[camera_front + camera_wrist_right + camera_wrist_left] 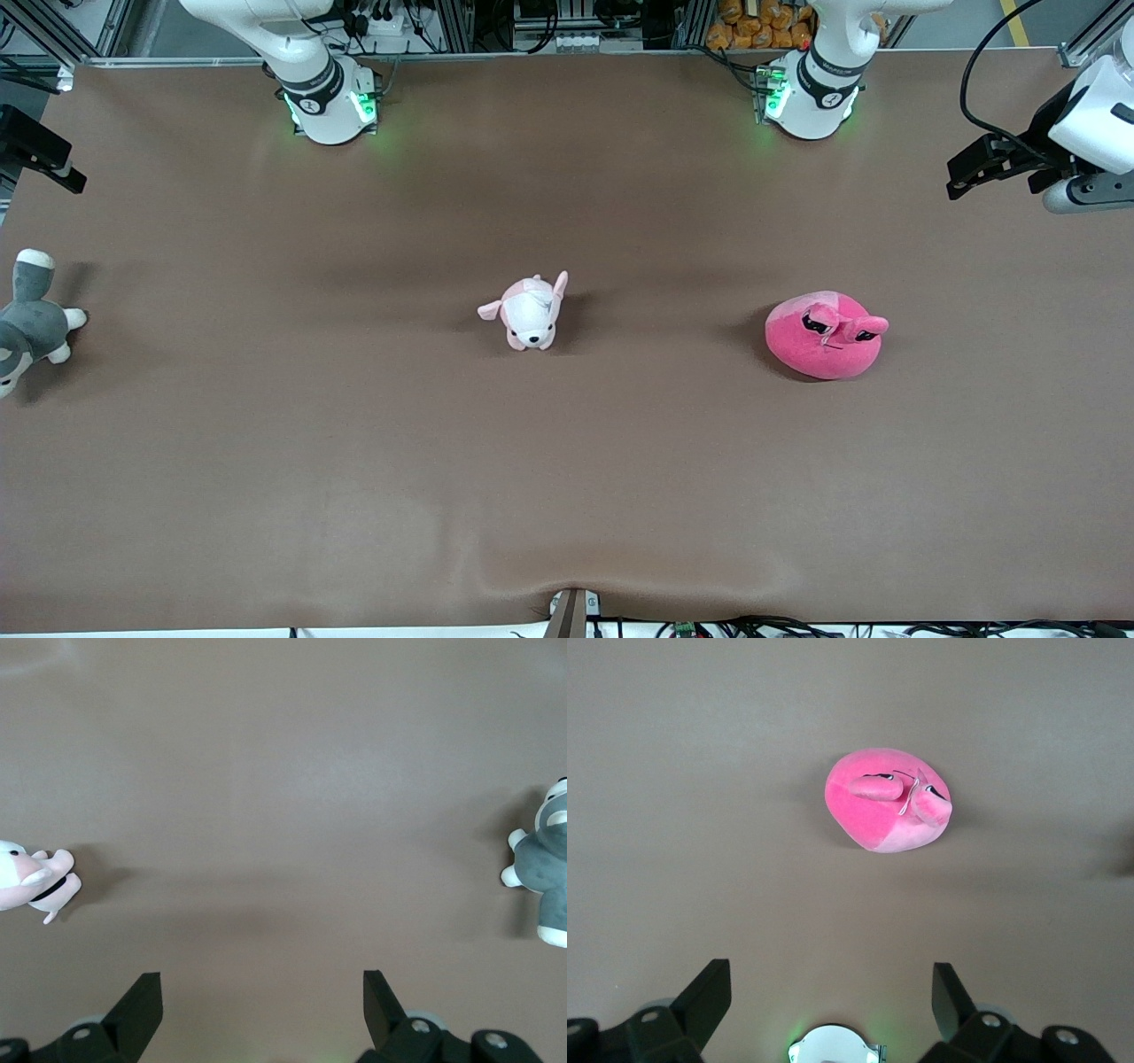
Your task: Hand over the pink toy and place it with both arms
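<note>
Midway between the table's front and back, the pink toy [824, 337] lies on the brown table [354, 461] toward the left arm's end, level with the puppy plush [530, 312] at mid-table and the grey-and-white plush [31, 321]. Both arms wait: left gripper [831, 994] and right gripper [262, 997] hover above, jaws spread wide, holding nothing.

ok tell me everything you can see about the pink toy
The pink toy is a hot-pink, rounded plush blob with a paler pink patch at one edge. Two stubby stalks with black eye patches stick out of its top. It looks soft and fuzzy. It rests flat on the brown table, toward the left arm's end, apart from the other plushes. Nothing else touches it.
</note>
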